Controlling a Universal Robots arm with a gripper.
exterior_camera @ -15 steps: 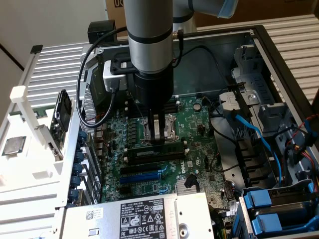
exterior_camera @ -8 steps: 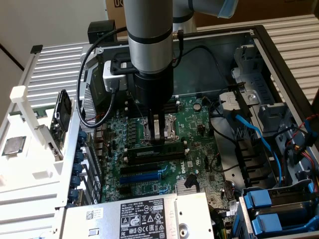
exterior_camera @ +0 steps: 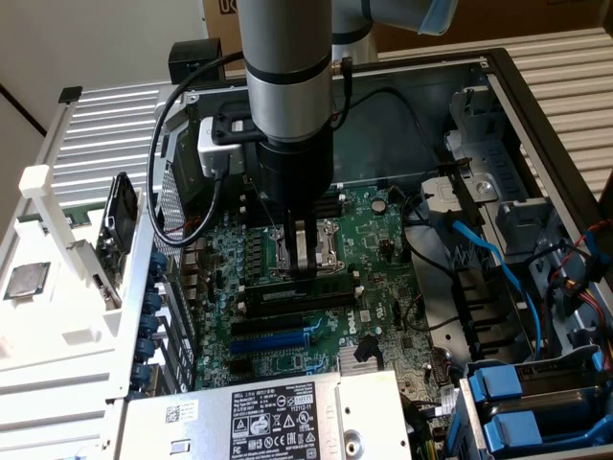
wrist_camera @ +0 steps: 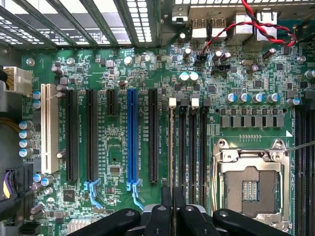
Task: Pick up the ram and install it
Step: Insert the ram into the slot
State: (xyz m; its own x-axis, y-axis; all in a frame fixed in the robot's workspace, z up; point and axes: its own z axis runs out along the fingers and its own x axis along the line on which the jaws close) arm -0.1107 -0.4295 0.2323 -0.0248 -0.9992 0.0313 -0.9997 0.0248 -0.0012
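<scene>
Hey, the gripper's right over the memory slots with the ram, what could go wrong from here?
The ram, seen edge-on in the gripper, hangs over the memory slots; if it sits off the groove, pushing may bend it. The open processor socket lies right next to those slots, so a slip could hit its exposed contacts.

Arm (exterior_camera: 287, 57) is brushed silver metal, kinda satin, and the gripper (wrist_camera: 172, 189) is matt black, looks like plastic. Ram (wrist_camera: 171, 147) only gives a thin, pale, dull edge. Board (wrist_camera: 118, 147) is glossy green laminate with black plastic slots (wrist_camera: 73, 137). Socket frame (wrist_camera: 251, 157) is shiny bare metal. Case (exterior_camera: 431, 86) is dull grey sheet metal, latches (exterior_camera: 498, 383) are smooth blue plastic, plus a white paper label (exterior_camera: 273, 422).
</scene>
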